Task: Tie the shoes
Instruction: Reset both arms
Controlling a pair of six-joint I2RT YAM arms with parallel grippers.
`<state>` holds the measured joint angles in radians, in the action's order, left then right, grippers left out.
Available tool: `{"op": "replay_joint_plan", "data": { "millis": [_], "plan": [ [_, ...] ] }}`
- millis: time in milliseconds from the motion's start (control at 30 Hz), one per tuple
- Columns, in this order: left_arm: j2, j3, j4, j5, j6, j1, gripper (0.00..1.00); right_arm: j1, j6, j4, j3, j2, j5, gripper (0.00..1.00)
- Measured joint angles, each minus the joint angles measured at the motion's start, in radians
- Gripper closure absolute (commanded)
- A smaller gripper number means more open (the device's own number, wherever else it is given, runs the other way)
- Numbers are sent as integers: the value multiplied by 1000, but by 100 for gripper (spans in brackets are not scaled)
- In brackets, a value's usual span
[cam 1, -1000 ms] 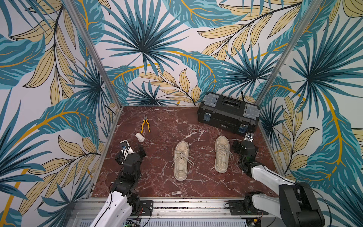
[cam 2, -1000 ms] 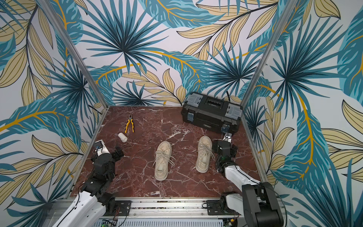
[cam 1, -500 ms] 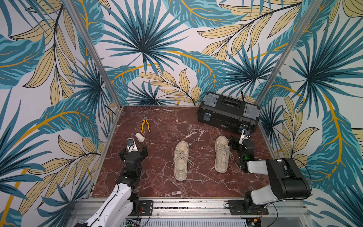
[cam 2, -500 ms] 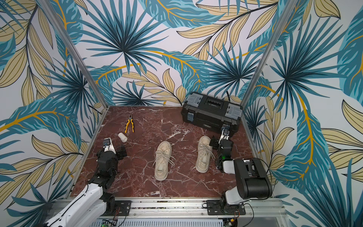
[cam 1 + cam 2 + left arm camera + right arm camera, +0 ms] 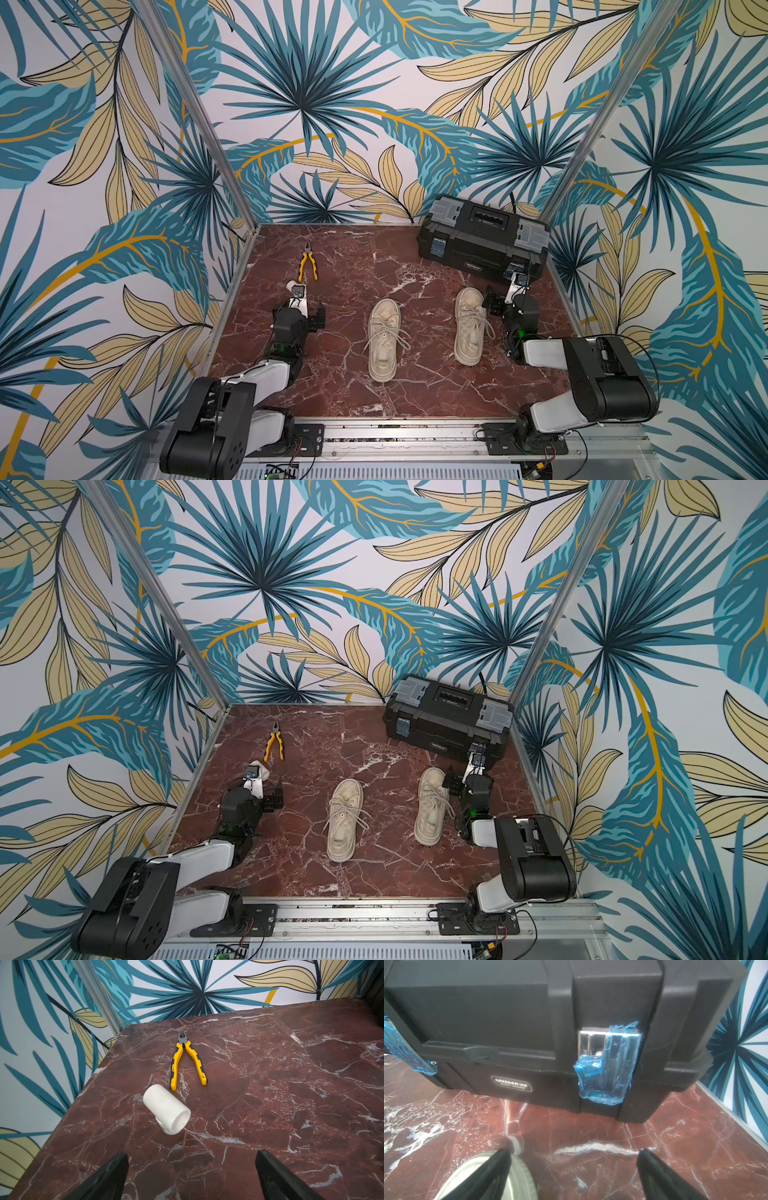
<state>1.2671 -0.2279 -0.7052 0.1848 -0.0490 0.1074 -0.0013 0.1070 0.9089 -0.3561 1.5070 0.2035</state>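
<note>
Red marble worktop [image 5: 353,266], boxed in by leaf-print walls. The two beige shoes sit side by side near mid-worktop, toes to the back wall and heels toward the arm bases. We see the left-hand shoe [image 5: 384,340] and right-hand shoe [image 5: 469,326] in both top views, well apart from each other.

Laces [image 5: 401,338] are loose on both. The ends splay off the uppers and trail onto the marble.

Left gripper [image 5: 191,1155]: jaws spread wide, nothing between them but bare marble. It hangs near the worktop's left edge, well clear of the left-hand shoe. Ahead of it lies a white plastic cylinder [image 5: 167,1111] on its side. Just beyond are yellow-handled pliers [image 5: 188,1059], handles splayed, nose to the back wall.

Right gripper [image 5: 574,1152]: also wide, holding nothing. It sits just beside the toe of the right-hand shoe, on the outer side. In the right wrist view one finger [image 5: 492,1172] overlaps the pale toe. We cannot tell whether they touch.

A black toolbox [image 5: 482,243] stands closed in the back right corner, close ahead of the right gripper. Its metal latch [image 5: 608,1061] is wrapped in torn blue film.
</note>
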Motion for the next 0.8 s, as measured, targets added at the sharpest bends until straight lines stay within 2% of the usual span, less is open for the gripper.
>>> {"op": "replay_joint_plan", "data": {
  "millis": [333, 567, 800],
  "plan": [
    [261, -49, -221, -53, -34, -4, 0, 0, 0, 0, 0, 0, -3, 0],
    [259, -153, -155, -86, -22, -43, 0, 0, 0, 0, -1, 0, -3, 0],
    [258, -159, -124, -109, -11, -55, 0, 0, 0, 0, -2, 0, -3, 0]
  ]
}}
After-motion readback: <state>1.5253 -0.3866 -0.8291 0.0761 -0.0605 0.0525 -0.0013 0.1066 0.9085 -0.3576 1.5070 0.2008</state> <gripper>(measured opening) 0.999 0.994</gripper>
